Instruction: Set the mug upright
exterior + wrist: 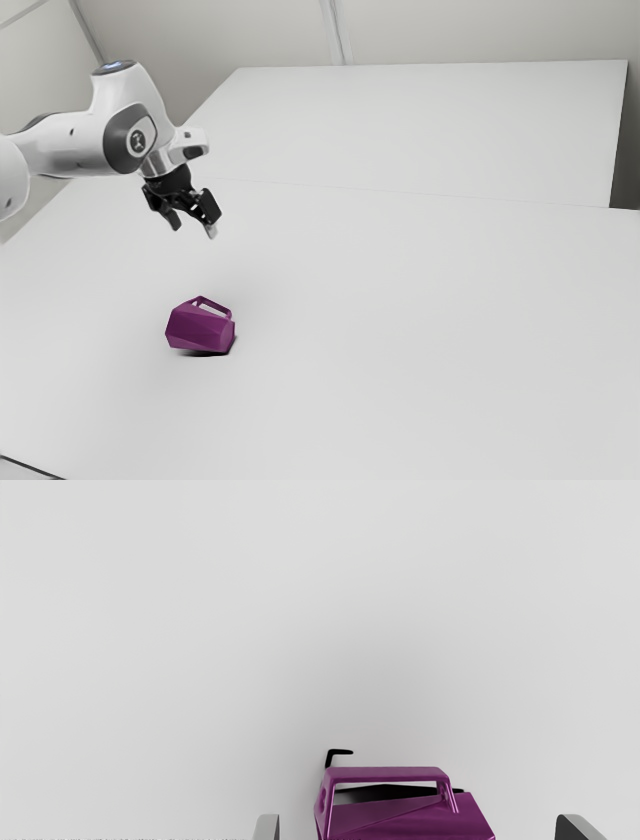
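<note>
In the exterior view, taking twelve as its top, the white arm (75, 145) comes in from nine o'clock. Next comes the black gripper (193, 228), its fingers spread wide, nothing between them in that view. Almost straight at six o'clock from it, and apart from it, the purple mug (200, 332) lies on its side on the white table (430, 330). Its long axis runs roughly from nine to three, dipping slightly toward four; which end is the mouth I cannot tell. Its handle (217, 306) stands off the body toward one o'clock. In the wrist view, that long axis runs from one finger's side toward the other's.
</note>
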### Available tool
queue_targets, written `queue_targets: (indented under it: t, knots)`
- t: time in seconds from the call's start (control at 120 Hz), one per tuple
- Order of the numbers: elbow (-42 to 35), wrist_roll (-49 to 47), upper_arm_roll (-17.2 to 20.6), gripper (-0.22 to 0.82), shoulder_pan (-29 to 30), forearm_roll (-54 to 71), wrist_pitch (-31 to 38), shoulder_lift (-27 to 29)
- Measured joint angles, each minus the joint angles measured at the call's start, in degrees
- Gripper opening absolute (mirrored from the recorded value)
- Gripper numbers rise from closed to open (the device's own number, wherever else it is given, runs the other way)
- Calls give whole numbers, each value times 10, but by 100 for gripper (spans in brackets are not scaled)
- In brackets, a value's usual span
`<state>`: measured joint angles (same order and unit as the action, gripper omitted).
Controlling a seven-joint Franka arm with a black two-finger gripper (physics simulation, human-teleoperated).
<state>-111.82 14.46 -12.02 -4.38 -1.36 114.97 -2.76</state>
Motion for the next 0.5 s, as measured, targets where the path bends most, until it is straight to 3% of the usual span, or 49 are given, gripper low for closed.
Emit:
queue_targets:
  t: [0.233,0.5]
  knots:
    - [-36,13,-18,60,3,-31,0,16]
    - [-45,105,-24,60,59,-165,-9,-42]
